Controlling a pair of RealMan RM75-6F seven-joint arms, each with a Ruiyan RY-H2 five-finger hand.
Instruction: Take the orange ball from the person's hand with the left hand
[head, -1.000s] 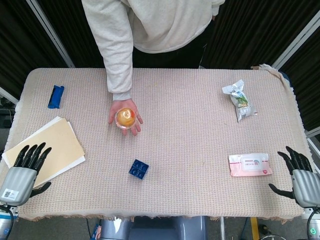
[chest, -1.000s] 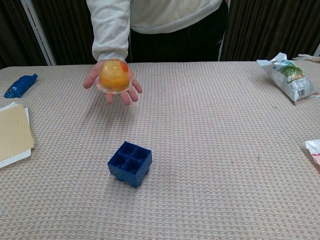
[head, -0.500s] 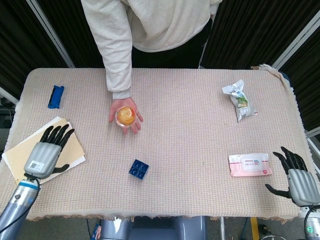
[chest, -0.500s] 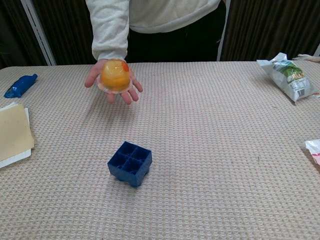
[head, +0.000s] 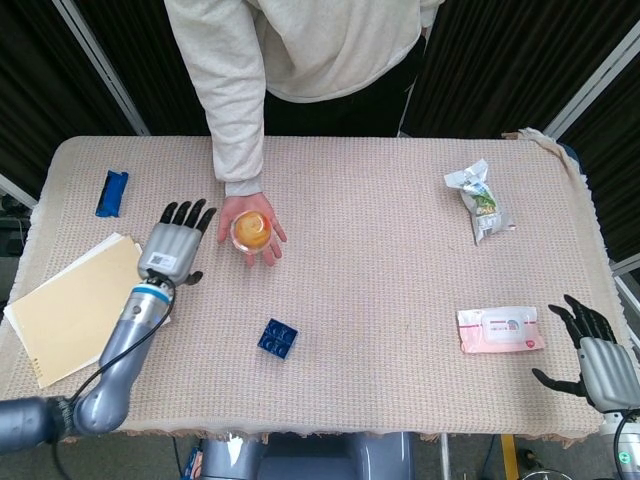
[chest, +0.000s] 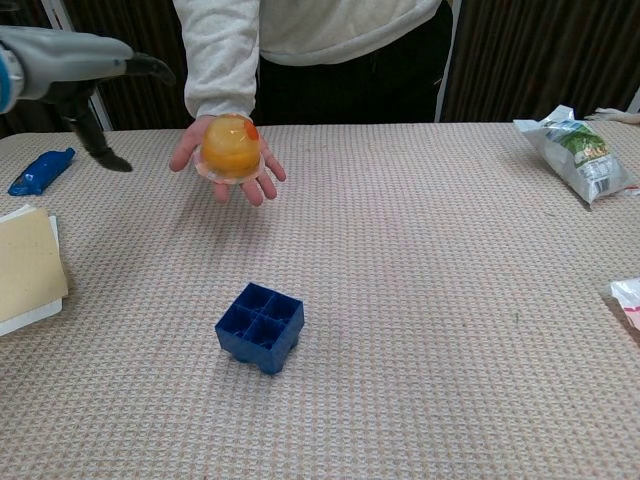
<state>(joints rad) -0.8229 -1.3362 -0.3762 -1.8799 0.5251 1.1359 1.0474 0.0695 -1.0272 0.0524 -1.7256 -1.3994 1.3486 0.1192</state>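
The orange ball (head: 251, 230) (chest: 230, 146) lies in the person's upturned palm (head: 262, 246) (chest: 252, 185), held over the far left part of the table. My left hand (head: 174, 246) (chest: 78, 68) hovers open just left of that palm, fingers spread and pointing away from me, a short gap from the ball. My right hand (head: 594, 352) hovers open at the table's near right corner, holding nothing; the chest view does not show it.
A blue grid block (head: 277, 338) (chest: 259, 326) sits in front of the person's hand. Yellow folder (head: 75, 305) at near left, blue packet (head: 111, 192) far left. A snack bag (head: 481, 201) and a wipes pack (head: 501, 329) lie on the right.
My left hand has swept from the near left edge forward and right, over the folder, to beside the person's palm. The ball and right hand stayed nearly still.
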